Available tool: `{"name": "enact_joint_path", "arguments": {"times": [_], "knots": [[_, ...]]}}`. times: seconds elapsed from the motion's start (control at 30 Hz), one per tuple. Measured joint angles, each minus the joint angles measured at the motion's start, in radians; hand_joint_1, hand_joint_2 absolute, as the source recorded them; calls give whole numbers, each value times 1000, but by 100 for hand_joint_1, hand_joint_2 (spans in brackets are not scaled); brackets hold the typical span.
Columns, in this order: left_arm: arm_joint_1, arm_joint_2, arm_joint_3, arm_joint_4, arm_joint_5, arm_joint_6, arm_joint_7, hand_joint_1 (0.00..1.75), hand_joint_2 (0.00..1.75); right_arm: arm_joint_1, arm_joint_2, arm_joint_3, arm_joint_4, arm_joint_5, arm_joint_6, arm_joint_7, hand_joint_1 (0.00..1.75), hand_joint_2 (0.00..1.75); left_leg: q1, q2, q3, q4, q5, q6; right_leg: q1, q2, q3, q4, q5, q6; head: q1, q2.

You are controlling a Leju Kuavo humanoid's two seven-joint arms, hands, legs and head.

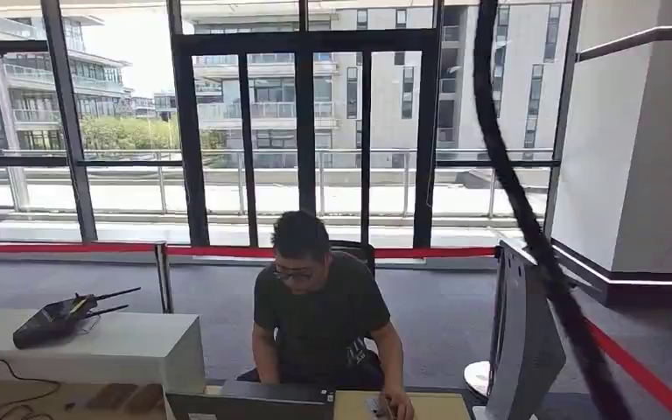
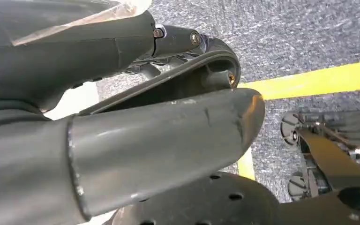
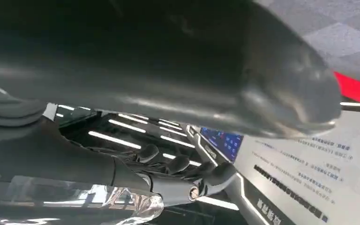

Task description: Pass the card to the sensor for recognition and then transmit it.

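My left hand [image 2: 136, 140] hangs over grey carpet, its thick thumb stretched out beside the dark fingers [image 2: 122, 37], with nothing gripped between them. My right hand [image 3: 103, 164] has its dark fingers [image 3: 178, 164] loosely bent under the thumb and holds nothing. Beyond those fingers lies a dark ceiling with white strip lights, a blue screen [image 3: 221, 140] and a white panel of printed text [image 3: 304, 183]. In the head view a white upright stand [image 1: 525, 341] rises at the lower right beside the desk.
A person in a dark shirt [image 1: 319, 315] sits behind a laptop [image 1: 254, 402] at the desk. A black router [image 1: 61, 317] lies on a white counter [image 1: 131, 346] to the left. A black cable [image 1: 525, 219] hangs across the right. Red barrier tape [image 1: 639, 372] and yellow floor tape [image 2: 318, 79] mark the carpet.
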Motion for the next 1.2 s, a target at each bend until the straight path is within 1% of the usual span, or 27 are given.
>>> {"name": "enact_joint_path", "arguments": {"times": [0.07,0.2,0.23,0.3,0.33,0.4,0.5,0.57,0.63,0.67,0.73,0.8,0.87,0.93,1.07,1.2], "knots": [[0,0,0,0,-1,1,2,0,0,53,-1,-49,35,-3,-49,-17,0,0,0,0,1,0,0,0,0,0,0,0,-1,0,0,0],[1,0,0,0,-16,-2,6,0,0,149,20,-175,154,-66,-180,-84,0,0,0,-1,1,0,-1,0,0,-1,1,0,-3,1,1,0],[1,0,0,0,-17,-3,6,0,0,167,27,-203,182,-85,-214,-105,0,0,0,-1,1,0,-1,0,-1,-1,1,0,-3,1,0,0],[0,0,0,0,-15,-4,6,0,0,189,38,-248,244,-75,-273,-152,0,0,-1,3,3,0,-3,-1,0,2,0,0,-3,1,0,0],[-2,0,0,0,-12,-5,6,0,0,194,46,-276,284,-76,-298,-188,0,0,-1,3,4,0,-4,-1,-1,3,0,0,-3,0,0,0],[-3,0,0,0,-11,-8,13,0,0,211,71,-336,367,-105,-326,-249,0,0,0,3,5,-1,-4,0,0,3,2,0,-5,0,1,0],[-3,0,0,0,-1,-5,24,0,0,219,117,-396,482,-122,-333,-278,0,0,0,4,6,-1,-5,-1,0,4,3,0,-5,-1,1,0],[-4,-1,1,0,33,25,34,0,0,223,160,-428,547,-110,-334,-296,0,0,0,5,6,-2,-5,-1,1,5,3,0,-5,-1,1,0],[-5,-6,3,0,57,54,39,0,0,218,206,-435,598,-108,-332,-307,0,0,1,7,8,-2,-6,-2,1,7,4,0,-5,-1,0,0],[-5,-8,5,0,67,68,39,0,0,217,242,-447,628,-125,-322,-322,0,0,1,7,8,-2,-6,-2,2,7,5,0,-6,-2,0,0],[-6,-11,11,0,79,83,38,0,0,210,287,-466,673,-160,-289,-359,0,0,1,7,9,-2,-6,-2,1,7,5,0,-6,-2,-1,0],[-5,-16,21,0,88,96,32,0,0,207,338,-490,716,-201,-248,-410,0,0,2,7,9,-2,-6,-2,2,7,6,0,-6,-3,-2,0],[-5,-19,27,0,93,102,26,0,0,207,390,-509,750,-221,-229,-439,0,0,3,7,10,-2,-6,-3,3,7,7,0,-7,-4,-1,0],[-6,-20,30,0,97,103,24,0,0,207,438,-530,783,-246,-218,-444,0,0,3,7,10,-2,-6,-3,3,7,7,1,-7,-4,0,0],[-5,-22,45,0,114,116,24,0,0,204,510,-591,825,-353,-206,-449,0,0,3,7,10,-2,-6,-3,4,7,8,1,-7,-4,-1,0],[-4,-29,74,0,189,140,-8,0,0,199,571,-655,855,-426,-164,-448,0,0,3,7,11,-2,-6,-3,4,7,8,1,-7,-4,-1,0]]}}
